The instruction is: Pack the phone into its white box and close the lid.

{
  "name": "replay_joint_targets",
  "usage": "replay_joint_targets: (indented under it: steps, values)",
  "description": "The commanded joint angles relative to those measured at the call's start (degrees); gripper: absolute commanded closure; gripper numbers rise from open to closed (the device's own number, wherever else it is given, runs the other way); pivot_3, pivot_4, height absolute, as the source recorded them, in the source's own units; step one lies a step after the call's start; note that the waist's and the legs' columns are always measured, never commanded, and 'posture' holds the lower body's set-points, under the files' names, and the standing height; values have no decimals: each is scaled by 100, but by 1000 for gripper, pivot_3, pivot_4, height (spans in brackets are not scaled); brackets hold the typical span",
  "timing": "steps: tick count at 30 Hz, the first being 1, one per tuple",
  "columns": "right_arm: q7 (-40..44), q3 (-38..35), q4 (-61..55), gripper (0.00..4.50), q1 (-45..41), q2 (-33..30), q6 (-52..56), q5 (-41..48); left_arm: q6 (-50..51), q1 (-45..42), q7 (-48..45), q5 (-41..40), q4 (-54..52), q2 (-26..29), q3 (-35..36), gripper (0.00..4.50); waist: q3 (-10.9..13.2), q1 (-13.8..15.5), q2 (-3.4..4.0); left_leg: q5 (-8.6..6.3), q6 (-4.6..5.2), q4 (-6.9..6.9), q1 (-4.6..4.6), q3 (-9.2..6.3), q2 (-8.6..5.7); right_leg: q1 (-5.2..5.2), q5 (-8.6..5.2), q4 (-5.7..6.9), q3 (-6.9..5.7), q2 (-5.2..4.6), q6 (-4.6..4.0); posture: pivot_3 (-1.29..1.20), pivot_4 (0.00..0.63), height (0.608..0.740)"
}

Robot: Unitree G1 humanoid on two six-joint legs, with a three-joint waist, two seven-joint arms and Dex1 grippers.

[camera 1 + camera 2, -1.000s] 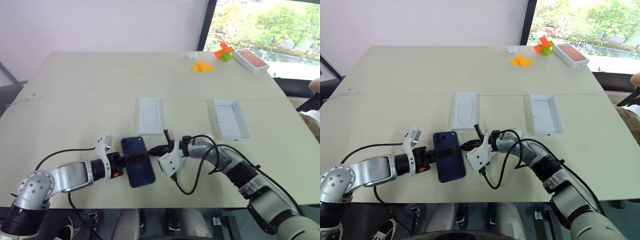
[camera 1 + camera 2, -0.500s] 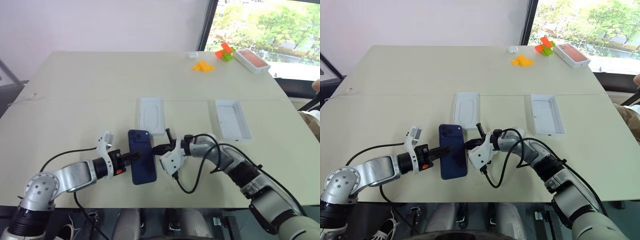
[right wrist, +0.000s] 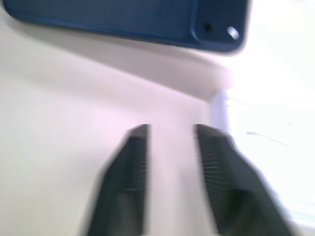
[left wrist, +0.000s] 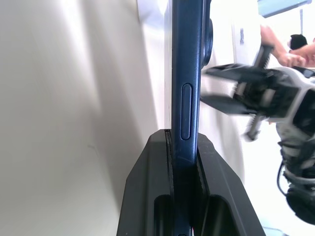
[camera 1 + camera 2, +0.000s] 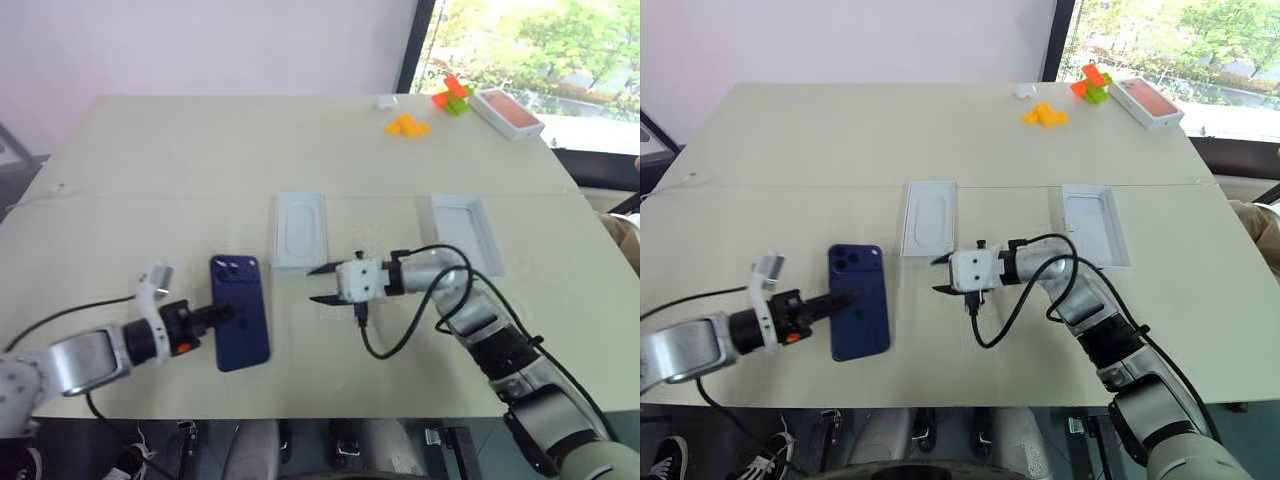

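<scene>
Gripping the phone (image 5: 240, 326) by one long edge, our left gripper (image 5: 215, 314) has its two black fingers (image 4: 147, 196) clamped on the slim navy body, one pad on each face, as the left wrist view makes plain. The phone is carried with its glossy back and square camera bump facing up, over the near left part of the cream table (image 5: 200, 150).

Our right gripper (image 5: 322, 284) hovers to the right of the phone and apart from it, pointing toward it with its fingers (image 3: 129, 167) spread and nothing between them.

Beyond the two grippers we see a flat white insert with a rounded recess (image 5: 300, 228) lying on the table, just past the phone's far end. Further right lies the white box (image 5: 464, 234), an open shallow tray, well apart from the phone and behind our right forearm.

At the far right corner of the table stand a white box with an orange-red top (image 5: 508, 112), some orange blocks (image 5: 405, 126) and a red-and-green block cluster (image 5: 453, 96), all far from our grippers.
</scene>
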Motion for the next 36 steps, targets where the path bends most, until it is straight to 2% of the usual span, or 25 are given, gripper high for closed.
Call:
replay_joint_targets:
  steps: [1,7,10,15,30,31,32,33,36]
  values:
    - [-57,-218,-284,913,-418,252,838,366,-105,-361,-494,90,322,107,553,4500,8,0,1,-3,-4,0,-1,0,0,-1,-2,0,0,-1,-4,0,150,737]
    - [-360,-10,102,913,-1165,884,2035,218,-122,-782,-778,605,559,28,728,4500,22,-39,-2,0,-1,-4,-25,1,-1,-24,5,-1,0,-2,2,0,150,737]
    - [-482,190,354,913,-1390,1039,2581,26,-97,-859,-708,568,639,-76,737,4500,20,-43,-5,3,2,-5,-76,4,-3,-71,20,-1,0,-6,-14,0,150,737]
    - [-306,515,655,913,-1518,932,2696,-277,-96,-935,-539,599,535,-206,741,4500,21,-56,-8,5,1,3,-99,4,-4,-89,21,0,-5,-7,-13,0,150,737]
    - [-126,734,1149,913,-1671,994,2788,-633,-111,-1147,-44,462,373,-497,668,4500,20,-145,-11,12,-7,24,-91,4,0,-87,22,27,-6,-2,-11,0,150,737]
    - [-152,778,1183,1416,-1673,996,2720,-701,-110,-1165,-25,478,362,-514,655,4500,20,-146,-11,11,-7,27,-92,4,0,-86,22,27,-6,-2,-11,0,150,737]
    - [-227,793,1229,1646,-1676,1023,2673,-765,-107,-1174,-6,497,353,-530,636,4500,20,-146,-10,11,-6,29,-92,4,0,-85,23,27,-6,-2,-10,0,150,737]
    - [-310,776,1266,2075,-1685,1064,2644,-805,-106,-1179,12,506,348,-546,624,4500,20,-145,-10,10,-6,30,-92,4,0,-84,23,27,-6,-2,-10,0,150,737]
    - [-348,735,1312,2075,-1716,1122,2638,-852,-93,-1189,42,528,338,-574,617,4500,20,-146,-11,11,-6,33,-92,4,1,-83,24,29,-6,-2,-9,0,150,737]
